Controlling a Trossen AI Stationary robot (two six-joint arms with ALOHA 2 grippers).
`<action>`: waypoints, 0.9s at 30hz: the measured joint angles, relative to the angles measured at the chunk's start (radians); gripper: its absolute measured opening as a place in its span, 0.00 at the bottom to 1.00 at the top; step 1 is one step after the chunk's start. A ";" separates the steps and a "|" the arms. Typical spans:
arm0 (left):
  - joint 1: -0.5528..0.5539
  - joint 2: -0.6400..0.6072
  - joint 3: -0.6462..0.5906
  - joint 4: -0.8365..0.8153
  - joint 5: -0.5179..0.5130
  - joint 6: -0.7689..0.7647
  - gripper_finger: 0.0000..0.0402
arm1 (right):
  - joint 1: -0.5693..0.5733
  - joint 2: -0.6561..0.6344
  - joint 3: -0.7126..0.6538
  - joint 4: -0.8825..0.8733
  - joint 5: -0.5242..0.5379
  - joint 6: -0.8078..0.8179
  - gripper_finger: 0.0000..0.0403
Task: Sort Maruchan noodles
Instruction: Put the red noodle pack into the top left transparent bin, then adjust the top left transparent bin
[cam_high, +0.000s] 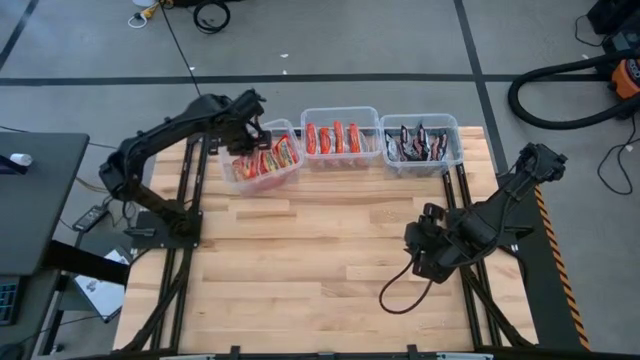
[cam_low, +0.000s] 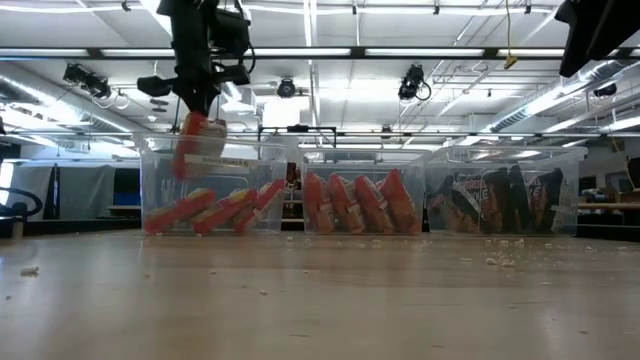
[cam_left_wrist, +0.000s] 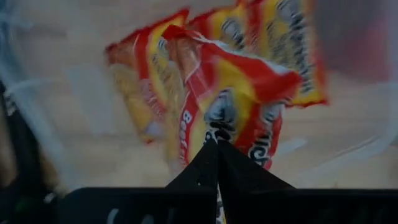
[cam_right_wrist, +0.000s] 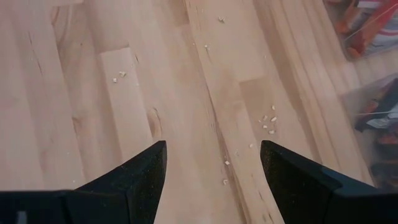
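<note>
orange-yellow packet (cam_low: 196, 145) — long axis vertical | left end effector (cam_low: 196, 108) pinching its top edge | right end effector (cam_right_wrist: 213, 163) spread

The word "Beef" is read in white letters on the orange-yellow noodle packet (cam_left_wrist: 230, 93); other printing is blurred.

A wooden bench (cam_high: 320, 250) is sitting in the middle. Three clear bins (cam_high: 340, 140) are standing in a row at its 12 o'clock edge. Little crumbs (cam_right_wrist: 268, 122) are lying on the wood. A vacuum hose (cam_high: 560, 95) is curling on the floor at 2 o'clock.
</note>
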 joint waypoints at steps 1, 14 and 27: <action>0.001 0.007 0.000 -0.022 0.002 -0.001 0.01 | 0.004 0.000 0.000 -0.005 0.007 0.006 0.66; 0.092 0.078 0.000 -0.139 -0.063 -0.021 0.02 | 0.060 0.000 0.000 -0.031 0.043 0.109 0.66; 0.086 0.201 0.000 -0.154 -0.110 -0.009 0.04 | 0.127 0.000 0.000 -0.066 0.040 0.234 0.66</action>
